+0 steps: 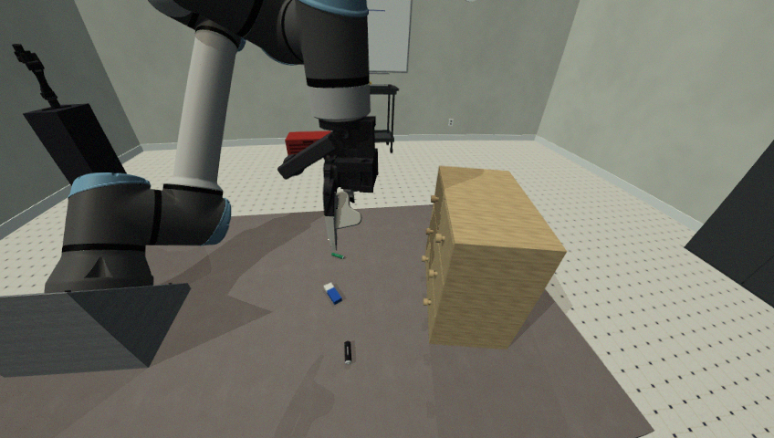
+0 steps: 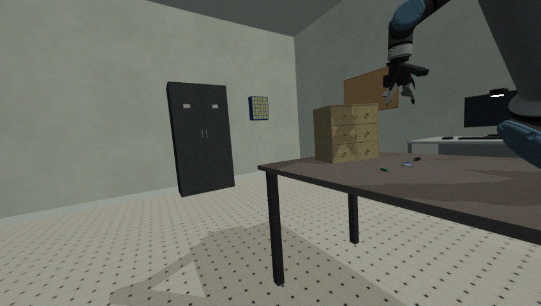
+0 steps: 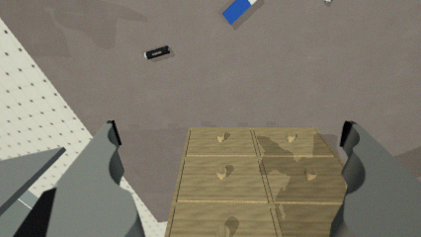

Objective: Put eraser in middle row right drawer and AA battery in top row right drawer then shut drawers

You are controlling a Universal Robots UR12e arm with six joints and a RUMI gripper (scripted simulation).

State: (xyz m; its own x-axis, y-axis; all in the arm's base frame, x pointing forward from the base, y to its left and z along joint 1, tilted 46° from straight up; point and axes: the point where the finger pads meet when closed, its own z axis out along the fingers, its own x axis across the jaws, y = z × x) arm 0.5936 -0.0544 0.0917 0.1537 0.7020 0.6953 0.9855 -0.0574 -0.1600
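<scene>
The wooden chest point(image 1: 496, 293) point(image 2: 322, 134) stands upright with its drawers shut. Facing it, the right column has the top drawer point(image 2: 372, 119) point(image 3: 198, 219) and middle drawer point(image 2: 372, 137) point(image 3: 198, 188). The blue-and-white eraser point(image 1: 333, 295) point(image 2: 407, 164) point(image 3: 237, 11) lies in front of the chest. A black cylinder point(image 1: 347, 351) point(image 2: 416, 159) point(image 3: 157, 52) with a pale end and a green cylinder point(image 1: 338, 255) point(image 2: 384, 169) lie either side of it; I cannot tell surely which is the AA battery. My gripper point(image 1: 344, 234) point(image 2: 400, 103) point(image 3: 226, 122) is open and empty, high above the table in front of the chest.
The table point(image 1: 244, 391) point(image 2: 333, 178) carries the chest near its far edge from the arm base. A dark cabinet point(image 2: 201, 151) stands on the floor beyond. A white desk point(image 2: 425, 140) with a monitor point(image 2: 483, 111) stands behind the table.
</scene>
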